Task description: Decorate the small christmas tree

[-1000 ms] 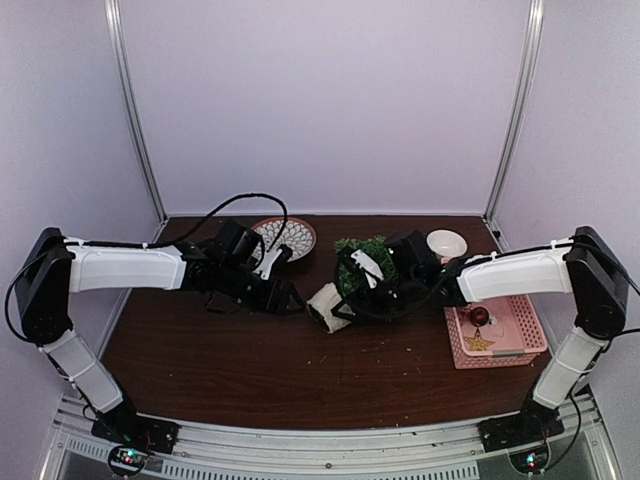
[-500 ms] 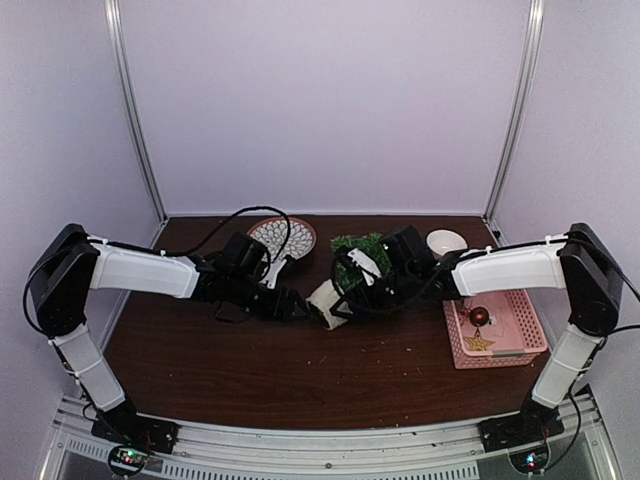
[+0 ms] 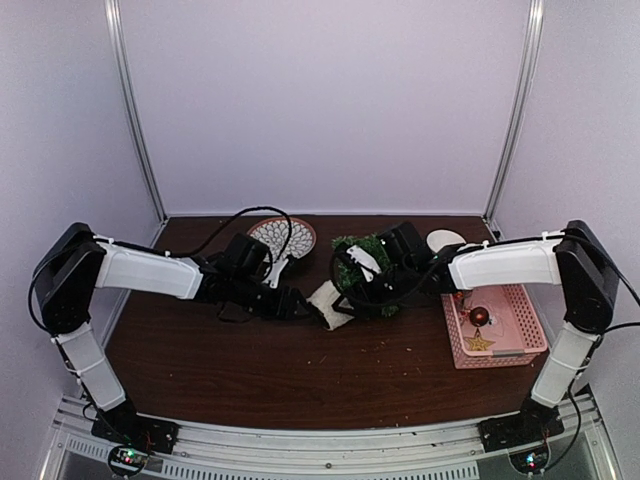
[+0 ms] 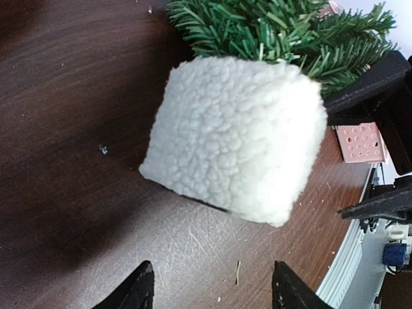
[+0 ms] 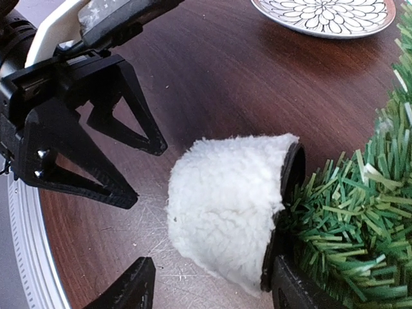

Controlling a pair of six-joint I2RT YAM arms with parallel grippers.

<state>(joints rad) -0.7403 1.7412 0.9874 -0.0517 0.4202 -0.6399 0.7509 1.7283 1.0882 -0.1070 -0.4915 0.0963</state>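
The small christmas tree point(image 3: 352, 247) lies on its side, its white fleecy pot point(image 3: 328, 305) pointing left and its green needles point(image 5: 360, 225) to the right. My left gripper point(image 3: 295, 303) is open just left of the pot's base point(image 4: 238, 141) and does not touch it. Bare table lies between the left gripper's point(image 4: 212, 290) tips. My right gripper point(image 5: 209, 290) is open and straddles the pot point(image 5: 225, 206). Its right finger point(image 5: 296, 286) rests at the pot's dark rim against the needles, while the left one stands apart. The left gripper point(image 5: 147, 172) faces it across the pot.
A patterned plate point(image 3: 290, 235) sits behind the left gripper. A white bowl point(image 3: 445, 240) stands at the back right. A pink tray point(image 3: 520, 320) on the right holds a red ball point(image 3: 480, 316) and a gold star point(image 3: 478, 343).
My left arm has reached further right, bringing its gripper close to the pot's base. The right arm has shifted slightly left over the tree. The tree stays lying down.
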